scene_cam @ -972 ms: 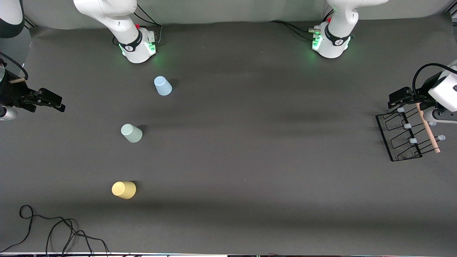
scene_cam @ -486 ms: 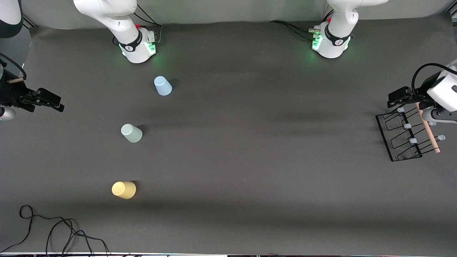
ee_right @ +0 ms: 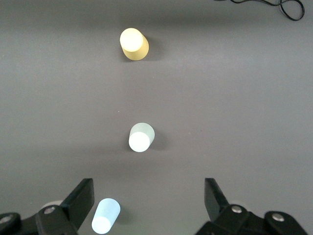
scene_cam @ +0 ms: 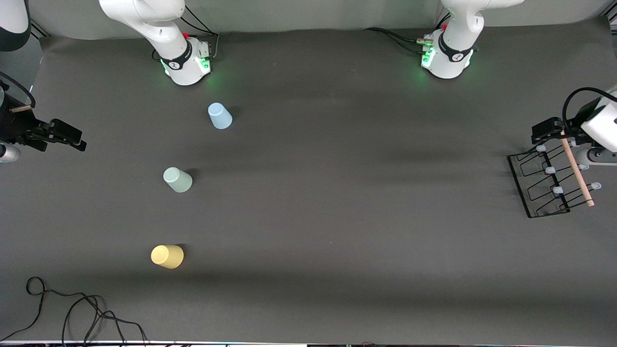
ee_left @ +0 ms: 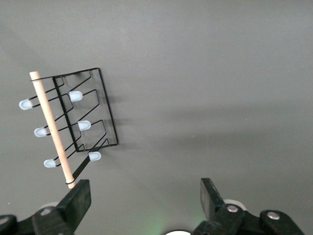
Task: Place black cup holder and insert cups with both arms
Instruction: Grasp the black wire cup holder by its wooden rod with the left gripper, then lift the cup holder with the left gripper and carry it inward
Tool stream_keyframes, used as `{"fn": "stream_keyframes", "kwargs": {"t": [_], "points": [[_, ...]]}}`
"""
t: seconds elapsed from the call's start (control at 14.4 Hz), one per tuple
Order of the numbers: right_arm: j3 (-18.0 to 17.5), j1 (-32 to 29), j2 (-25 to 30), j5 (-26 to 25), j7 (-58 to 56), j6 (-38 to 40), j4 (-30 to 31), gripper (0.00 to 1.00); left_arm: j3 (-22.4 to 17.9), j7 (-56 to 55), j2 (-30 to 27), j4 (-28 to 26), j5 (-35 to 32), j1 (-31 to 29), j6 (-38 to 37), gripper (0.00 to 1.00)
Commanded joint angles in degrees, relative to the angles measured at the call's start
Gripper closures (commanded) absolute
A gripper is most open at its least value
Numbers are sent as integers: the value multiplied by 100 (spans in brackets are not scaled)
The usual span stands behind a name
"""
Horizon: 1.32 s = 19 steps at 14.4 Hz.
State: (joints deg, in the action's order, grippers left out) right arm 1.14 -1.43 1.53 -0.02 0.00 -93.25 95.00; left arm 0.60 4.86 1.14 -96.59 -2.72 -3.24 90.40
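Observation:
The black cup holder (scene_cam: 540, 185) stands at the left arm's end of the table, its wooden rod (scene_cam: 576, 168) on top. My left gripper (scene_cam: 547, 130) hangs open and empty over the holder's end toward the bases. In the left wrist view the holder (ee_left: 105, 110) and rod (ee_left: 51, 129) lie just past one fingertip (ee_left: 77, 199); the gripper (ee_left: 144, 196) holds nothing. The light blue cup (scene_cam: 220, 116), pale green cup (scene_cam: 177, 180) and yellow cup (scene_cam: 167, 256) stand in a row near the right arm's end. My right gripper (scene_cam: 65, 138) waits open beside them, and its wrist view (ee_right: 146, 198) shows the blue (ee_right: 105, 216), green (ee_right: 141, 137) and yellow (ee_right: 133, 44) cups.
A loose black cable (scene_cam: 77, 313) lies coiled at the table's near corner on the right arm's end, and it also shows in the right wrist view (ee_right: 266, 5). The dark grey table cover (scene_cam: 337, 193) stretches between cups and holder.
My left gripper has shifted a little toward the left arm's end of the table, closer over the rod's end. The right gripper has barely moved. The cups and holder are where they were.

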Motion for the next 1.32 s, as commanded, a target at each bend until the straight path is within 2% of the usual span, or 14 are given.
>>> {"fn": "stream_keyframes", "kwargs": {"t": [0.0,0.42,0.76,0.9,1.18,1.25], "points": [[53,37,40,107,9,96,-52,0,-7,199,35,-17,-89,-281,-5,0],[53,37,40,107,9,96,-60,0,-16,683,237,62,-106,-625,83,0],[53,46,40,107,9,96,-60,0,-16,780,615,123,-238,-1152,144,0],[53,46,40,107,9,96,-52,0,-16,1330,747,88,-326,-1389,398,0],[53,46,40,107,9,96,-60,0,-16,1492,1282,36,-317,-1777,952,1],[53,46,23,116,9,88,-60,0,-16,1483,1379,9,-317,-1786,1075,4]]}}
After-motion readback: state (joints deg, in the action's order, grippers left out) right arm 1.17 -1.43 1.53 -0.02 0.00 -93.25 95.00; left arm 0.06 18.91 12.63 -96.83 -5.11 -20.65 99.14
